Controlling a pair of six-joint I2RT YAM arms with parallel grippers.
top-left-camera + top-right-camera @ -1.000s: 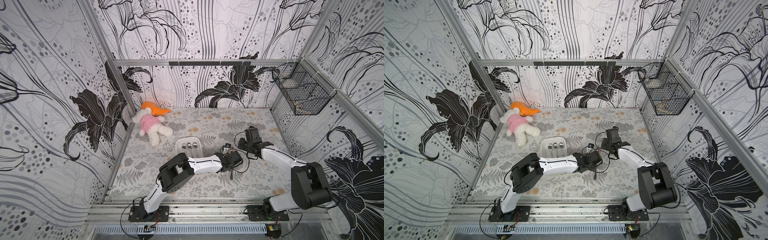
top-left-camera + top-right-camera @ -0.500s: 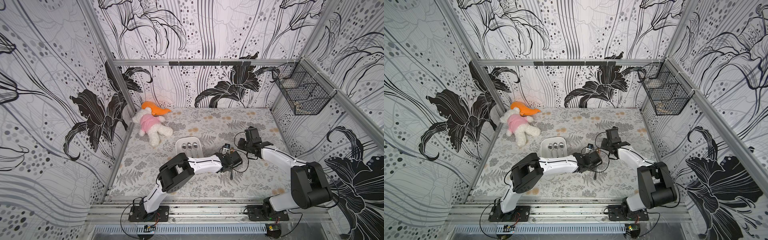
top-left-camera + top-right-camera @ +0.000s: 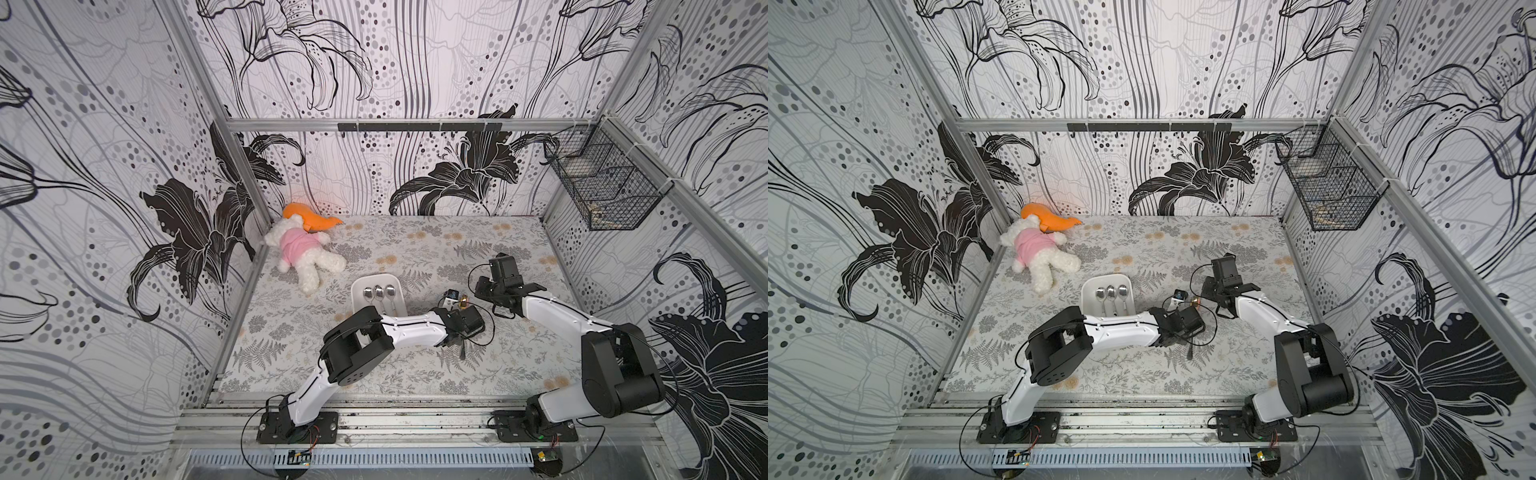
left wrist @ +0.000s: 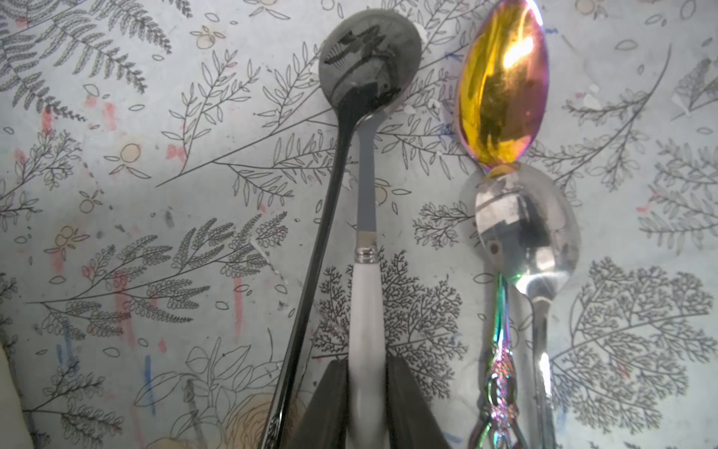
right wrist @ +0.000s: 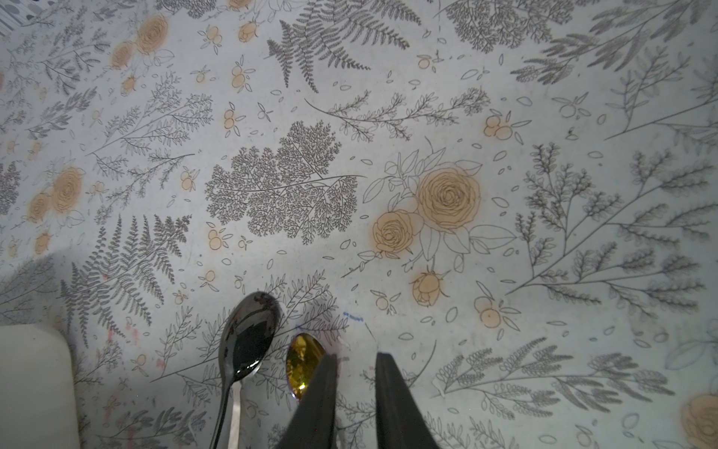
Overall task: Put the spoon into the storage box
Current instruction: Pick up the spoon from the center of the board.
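White plastic, the handle of the white-handled spoon (image 4: pixel 365 295), sat btwn the two dark fingers (image 4: pixel 326 400) of the left claw (image 4: pixel 365 365). The claw had closed on it from both sides, pads against the handle w/ no gap showing. That spoon lay on the floral desk (image 3: pixel 374 370), outside the storage box (image 3: pixel 376 277) & a short way off to its side. Its grey neck ran up under the bowl of a black spoon (image 4: pixel 369 66), whose handle slanted across just beside it. On the other side lay a gold-rainbow spoon (image 4: pixel 503 85) & a silver spoon (image 4: pixel 528 233), the silver bowl overlapping the gold one's neck. Over the same cluster hung the right claw (image 5: pixel 355 355), fingers a narrow way apart w/ nothing btwn them but desk pattern; one finger hid part of the gold bowl. In both top views the storage box stood nr mid-desk, its near end hidden by the left arm, w/ three spoons (image 3: pixel 379 293) side by side inside, bowls toward the back wall. A plush toy (image 3: pixel 305 253) in a pink top lay in the far corner, & a wire basket (image 3: pixel 602 183) hung on the side wall.
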